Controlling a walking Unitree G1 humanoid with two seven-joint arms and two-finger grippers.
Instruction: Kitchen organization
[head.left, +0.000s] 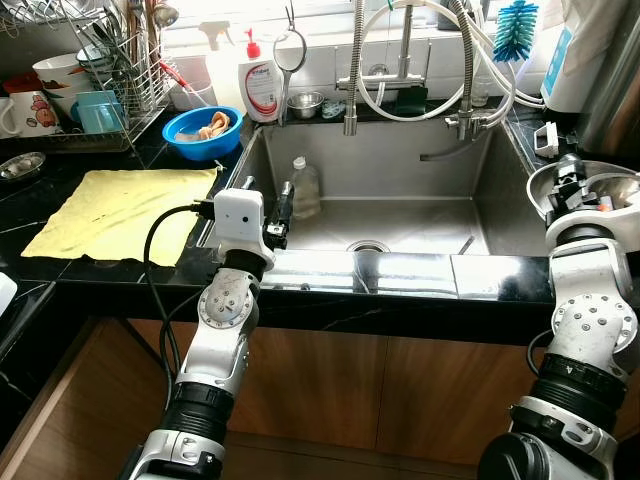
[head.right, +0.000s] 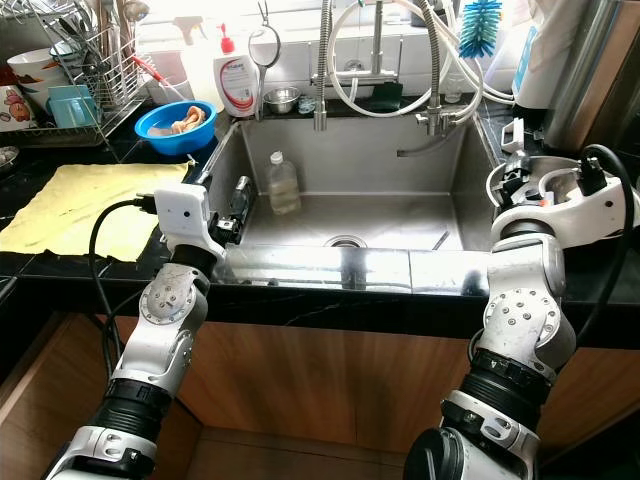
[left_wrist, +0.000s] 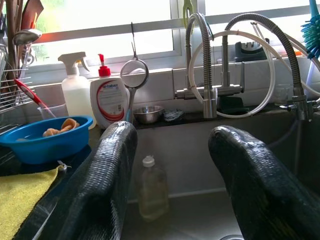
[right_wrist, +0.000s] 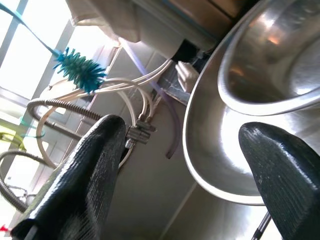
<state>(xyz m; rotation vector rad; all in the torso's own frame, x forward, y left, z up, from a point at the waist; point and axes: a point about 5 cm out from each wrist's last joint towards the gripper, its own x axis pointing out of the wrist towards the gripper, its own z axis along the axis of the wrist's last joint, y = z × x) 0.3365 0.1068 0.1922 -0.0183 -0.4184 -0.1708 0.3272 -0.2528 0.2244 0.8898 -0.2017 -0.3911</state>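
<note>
The steel sink (head.left: 400, 200) sits in the middle of the black counter, and everything here arranges itself around it. A small clear plastic bottle (head.left: 304, 187) stands upright inside the basin, close to its left wall. The left gripper (head.left: 281, 212) hangs over the sink's front left corner, just short of that bottle, its two black fingers (left_wrist: 107, 165) spread wide with nothing between them — through the gap the bottle shows. To the left of the sink a yellow cloth (head.left: 120, 210) lies flat on the counter, and behind it a blue bowl (head.left: 202, 131) holds something pale. A white soap dispenser (head.left: 261, 88) and a small wire strainer (head.left: 289, 50) stand along the sink's back ledge, beside the coiled taps (head.left: 400, 60).

On the sink's right, the right gripper (head.left: 572, 182) reaches a large steel bowl (right_wrist: 235, 125) on the counter — fingers open wide, one on either side of the bowl's rim, not closed on it. A teal bottle brush (head.left: 515, 30) hangs above the sink's far right corner.
</note>
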